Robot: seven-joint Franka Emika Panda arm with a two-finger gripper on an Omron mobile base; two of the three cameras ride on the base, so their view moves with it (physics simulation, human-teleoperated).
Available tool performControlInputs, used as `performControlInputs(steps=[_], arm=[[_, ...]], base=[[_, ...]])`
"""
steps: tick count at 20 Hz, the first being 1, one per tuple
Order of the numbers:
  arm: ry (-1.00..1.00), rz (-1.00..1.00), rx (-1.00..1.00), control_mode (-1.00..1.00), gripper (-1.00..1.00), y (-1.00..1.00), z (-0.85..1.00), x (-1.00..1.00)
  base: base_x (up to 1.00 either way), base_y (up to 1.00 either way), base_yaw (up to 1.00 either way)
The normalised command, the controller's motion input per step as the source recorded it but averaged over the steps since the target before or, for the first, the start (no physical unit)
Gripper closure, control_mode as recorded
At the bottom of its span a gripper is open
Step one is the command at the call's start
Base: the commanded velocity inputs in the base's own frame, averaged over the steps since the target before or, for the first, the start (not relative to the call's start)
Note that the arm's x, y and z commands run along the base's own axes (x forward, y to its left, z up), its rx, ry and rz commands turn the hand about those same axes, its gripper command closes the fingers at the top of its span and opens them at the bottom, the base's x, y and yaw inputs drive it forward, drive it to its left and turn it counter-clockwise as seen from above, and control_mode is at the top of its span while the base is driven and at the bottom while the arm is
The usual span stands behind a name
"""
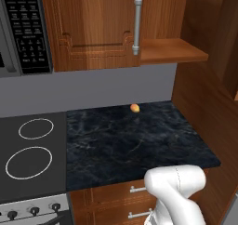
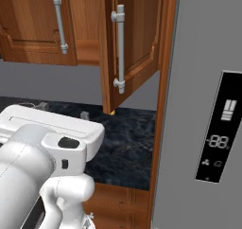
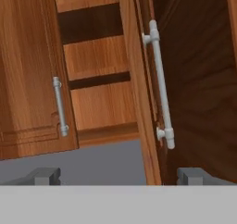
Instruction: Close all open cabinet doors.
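We find the right-hand cabinet door (image 2: pixel 134 43) standing open, swung out roughly square to the cabinet face above the dark marble counter (image 1: pixel 135 140), its long silver bar handle (image 2: pixel 120 48) facing the refrigerator (image 2: pixel 203 105). In the hand view the same open door (image 3: pixel 141 102) shows edge-on with its handle (image 3: pixel 159 84) on the far side, and bare shelves (image 3: pixel 97 56) lie exposed between it and the neighbouring door. That left-hand door (image 1: pixel 95 26) appears shut flush, handle (image 1: pixel 137 24) vertical.

The gripper (image 3: pixel 118 177) sits below the open door's lower edge, fingers (image 3: pixel 44 174) set wide apart and holding nothing.

In our judgement the step in hand is approach. We would recommend placing a finger against the handle-side face of the open door, near its free edge, and pushing along the hinge arc until it seats; contact close to the hinge would give poor leverage. A small orange item (image 1: pixel 135 108) rests on the counter near the back wall, well clear of the door's swing.
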Motion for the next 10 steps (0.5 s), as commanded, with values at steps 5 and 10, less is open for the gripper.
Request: performControlInputs(steps=[5, 10], arm=[[-0.22, 0.06, -0.14, -1.0, -1.0, 0.0, -0.76, 0.11], [-0.08, 0.01, -0.09, -1.0, -1.0, 0.0, -0.54, 0.08]], base=[[0.0, 0.0, 0.0], [0.0, 0.0, 0.0]])
